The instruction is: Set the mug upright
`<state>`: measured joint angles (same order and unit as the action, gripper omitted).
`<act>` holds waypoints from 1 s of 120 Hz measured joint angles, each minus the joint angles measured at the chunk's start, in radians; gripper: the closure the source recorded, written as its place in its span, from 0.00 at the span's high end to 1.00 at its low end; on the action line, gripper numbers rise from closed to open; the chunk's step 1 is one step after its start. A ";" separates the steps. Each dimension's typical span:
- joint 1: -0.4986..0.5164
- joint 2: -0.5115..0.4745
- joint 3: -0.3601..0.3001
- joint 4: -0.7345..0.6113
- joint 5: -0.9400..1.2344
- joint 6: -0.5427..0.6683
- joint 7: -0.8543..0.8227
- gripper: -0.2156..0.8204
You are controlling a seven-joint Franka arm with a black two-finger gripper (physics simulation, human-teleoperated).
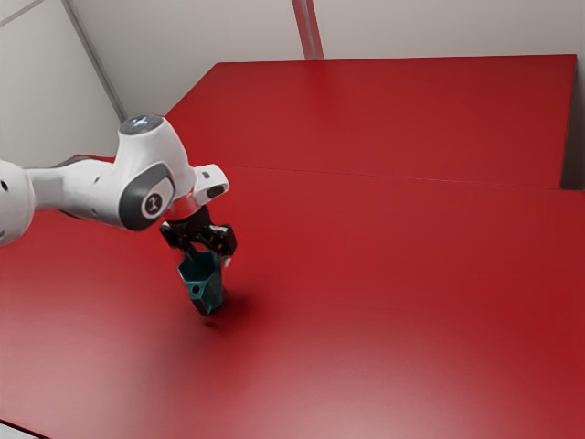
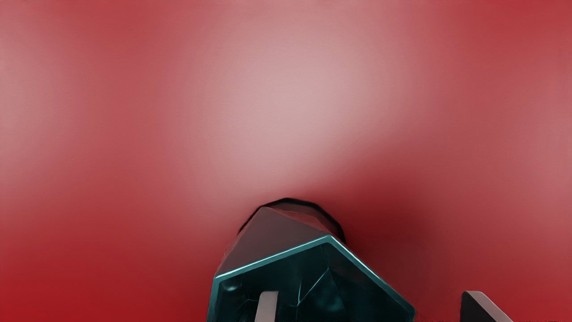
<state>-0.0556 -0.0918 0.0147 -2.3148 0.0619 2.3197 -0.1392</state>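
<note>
The red table runs across the scene, and over it the white arm reaches in from the exterior view's left. The mug is left of centre on the table's near half, directly beneath the gripper. Its long axis is steep but looks off vertical: the mouth opens upward to the hand, and the base sits lower, slightly toward the exterior view's right and the near side. Whether that base lies flat on the table, I can't tell. The fingers are wide apart with nothing clamped: one finger reaches over or into the mouth, the other finger stands outside, so a stretch of the rim runs between them. I judge the step in hand to be taking that wall, or letting it go if the mug will already stand; the pictures don't settle which. For a grasp, centre the gap on the wall first, since the outer finger looks nearer to it and uneven closing could shove the mug over. Squeeze gently, ease the mouth slightly back toward the exterior view's right until the axis is plumb, then lower until the base seats flat. For a release, back straight up along the wall so the inner finger doesn't hook the rim.
</note>
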 joint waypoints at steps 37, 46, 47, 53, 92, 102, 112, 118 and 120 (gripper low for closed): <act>-0.020 -0.064 -0.015 0.119 -0.007 -0.123 -0.005 0.74; -0.015 -0.058 -0.019 0.187 -0.011 -0.193 -0.005 0.75; -0.015 -0.057 -0.019 0.195 -0.012 -0.201 -0.005 0.76; -0.010 -0.049 -0.021 0.236 -0.016 -0.249 -0.005 0.76; 0.053 0.053 -0.101 0.502 -0.023 -0.518 -0.007 0.78; 0.051 0.077 -0.102 0.569 -0.023 -0.573 -0.008 0.78; 0.049 0.096 -0.102 0.628 -0.022 -0.623 -0.008 0.78; 0.048 0.105 -0.102 0.656 -0.022 -0.649 -0.009 0.78; 0.047 0.106 -0.102 0.663 -0.022 -0.657 -0.009 0.78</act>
<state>-0.0083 0.0144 -0.0874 -1.6520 0.0397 1.6625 -0.1479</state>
